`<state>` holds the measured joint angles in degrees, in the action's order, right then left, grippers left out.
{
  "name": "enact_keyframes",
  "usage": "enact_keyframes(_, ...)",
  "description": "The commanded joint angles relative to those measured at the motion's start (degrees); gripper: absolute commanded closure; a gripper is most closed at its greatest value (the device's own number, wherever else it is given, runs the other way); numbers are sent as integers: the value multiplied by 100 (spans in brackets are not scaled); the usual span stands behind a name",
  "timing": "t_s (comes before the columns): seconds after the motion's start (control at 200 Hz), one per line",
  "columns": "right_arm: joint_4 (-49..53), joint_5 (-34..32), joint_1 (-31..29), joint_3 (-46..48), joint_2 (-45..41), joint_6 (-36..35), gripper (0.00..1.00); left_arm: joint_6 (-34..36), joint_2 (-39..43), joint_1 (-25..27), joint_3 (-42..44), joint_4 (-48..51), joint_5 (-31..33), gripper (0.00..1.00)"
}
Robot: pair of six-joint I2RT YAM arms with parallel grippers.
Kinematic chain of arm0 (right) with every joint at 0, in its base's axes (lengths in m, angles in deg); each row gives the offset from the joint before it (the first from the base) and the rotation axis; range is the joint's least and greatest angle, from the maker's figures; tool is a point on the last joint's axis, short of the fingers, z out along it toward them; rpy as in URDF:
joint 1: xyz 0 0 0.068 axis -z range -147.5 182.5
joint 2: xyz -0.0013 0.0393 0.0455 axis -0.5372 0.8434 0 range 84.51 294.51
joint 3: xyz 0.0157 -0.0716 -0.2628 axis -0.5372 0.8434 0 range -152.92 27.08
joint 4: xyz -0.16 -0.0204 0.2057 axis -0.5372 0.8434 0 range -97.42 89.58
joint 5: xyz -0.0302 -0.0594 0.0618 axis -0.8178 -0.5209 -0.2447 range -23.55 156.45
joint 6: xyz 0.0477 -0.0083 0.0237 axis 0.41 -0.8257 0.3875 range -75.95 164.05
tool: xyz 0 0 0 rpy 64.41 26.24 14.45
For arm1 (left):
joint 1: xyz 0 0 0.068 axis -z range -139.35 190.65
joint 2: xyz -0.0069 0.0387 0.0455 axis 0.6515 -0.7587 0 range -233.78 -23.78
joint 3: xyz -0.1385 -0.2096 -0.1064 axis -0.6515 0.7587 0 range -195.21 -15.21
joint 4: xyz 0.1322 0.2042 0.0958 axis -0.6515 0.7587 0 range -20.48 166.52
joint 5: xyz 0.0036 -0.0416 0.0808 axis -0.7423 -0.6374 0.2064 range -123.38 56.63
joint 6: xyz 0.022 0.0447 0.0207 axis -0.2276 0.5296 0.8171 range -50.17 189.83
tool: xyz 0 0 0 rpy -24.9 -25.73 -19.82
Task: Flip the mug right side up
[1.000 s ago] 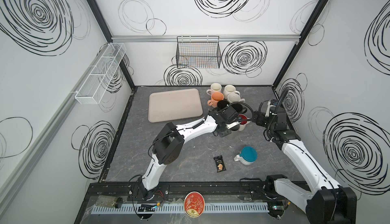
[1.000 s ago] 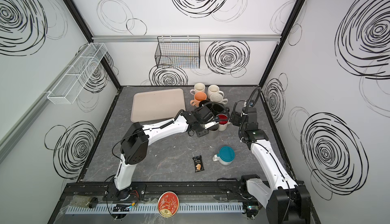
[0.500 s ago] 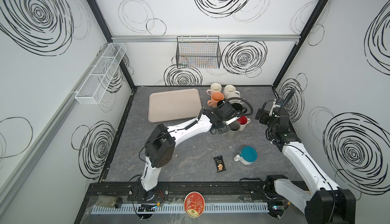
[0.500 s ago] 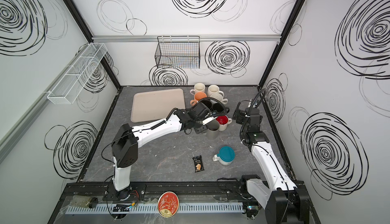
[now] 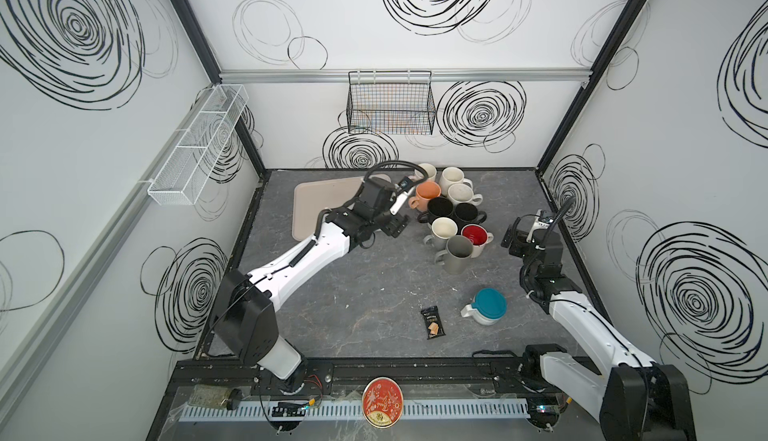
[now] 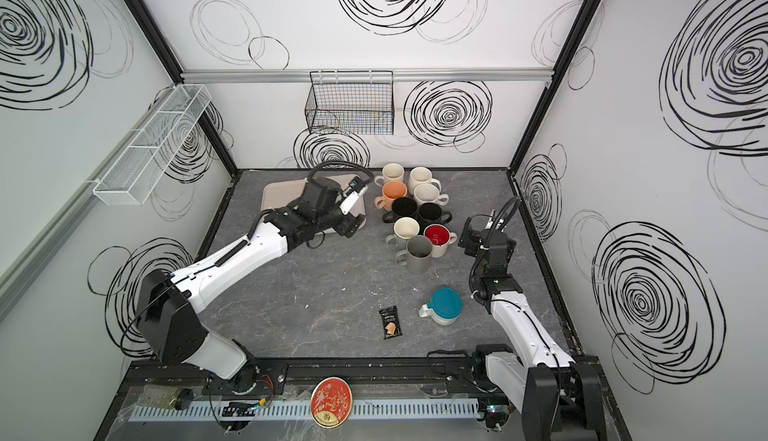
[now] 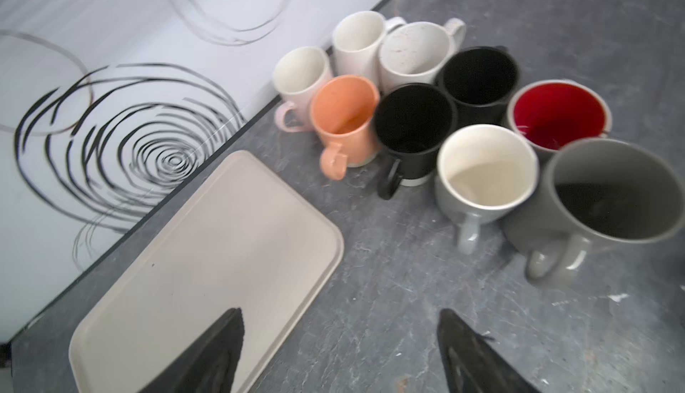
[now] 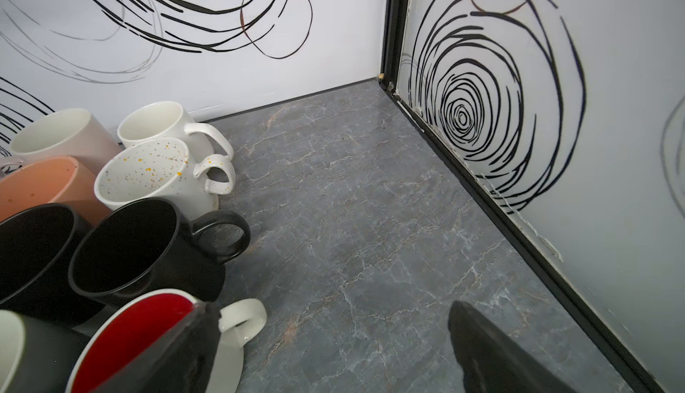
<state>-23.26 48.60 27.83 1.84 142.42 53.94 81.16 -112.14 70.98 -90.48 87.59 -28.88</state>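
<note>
A white mug with a teal base [image 5: 487, 306] [image 6: 444, 305] stands upside down at the front right of the table, handle to the left, touched by neither gripper. A grey mug [image 5: 458, 253] [image 7: 608, 202] stands upright at the front of the mug cluster. My left gripper [image 5: 397, 225] [image 7: 341, 313] hangs open and holds nothing, left of the cluster over the edge of the beige tray [image 7: 207, 261]. Open and holding nothing too, my right gripper [image 5: 510, 238] [image 8: 331, 306] hovers just right of the red-lined mug [image 8: 137, 332].
Several upright mugs, white, orange [image 5: 428, 191], black and red-lined [image 5: 474, 235], crowd the back middle. A small dark snack packet [image 5: 433, 323] lies on the grey table at the front. A wire basket [image 5: 390, 104] hangs on the back wall.
My left gripper let go of the grey mug, opened wide and pulled back left toward the tray. The grey mug now stands upright alone. My right gripper drew back slightly to the right.
</note>
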Motion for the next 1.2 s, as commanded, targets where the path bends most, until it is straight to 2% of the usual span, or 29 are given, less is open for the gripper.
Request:
enact_keyframes(0.0,-1115,-12,80,177,181,-191,0,-354,554,-717,318,-530,-203,1)
enact_keyframes(0.165,-1783,399,330,301,700,-172,0,-552,1445,-1735,1468,-1442,-157,1)
enact_keyframes(0.345,-2768,548,362,733,955,-208,0,-1534,2177,-3058,2863,-2382,-17,1)
enact_keyframes(0.45,-2826,755,466,770,925,-381,0,-1615,2380,-3528,3545,-2753,-90,1)
enact_keyframes(0.52,-2880,837,533,812,1001,-583,0,-1642,2415,-3603,3861,-2977,128,1)
enact_keyframes(0.615,-2846,1016,672,880,1011,-386,0,-1751,2399,-3613,4265,-3384,377,1)
enact_keyframes(0.766,-3270,1309,760,998,1413,-472,0,-1631,2264,-3595,4956,-4463,192,1)
enact_keyframes(0.926,-4298,1589,863,1310,1942,-411,0,-1869,1978,-3646,5342,-5530,-173,1)
enact_keyframes(1.086,-5364,1724,993,1703,2363,-321,0,-2016,1718,-3666,5771,-6496,-28,1)
enact_keyframes(1.196,-4836,1950,1022,1474,2312,-362,0,-2106,1471,-3657,6127,-7438,-76,1)
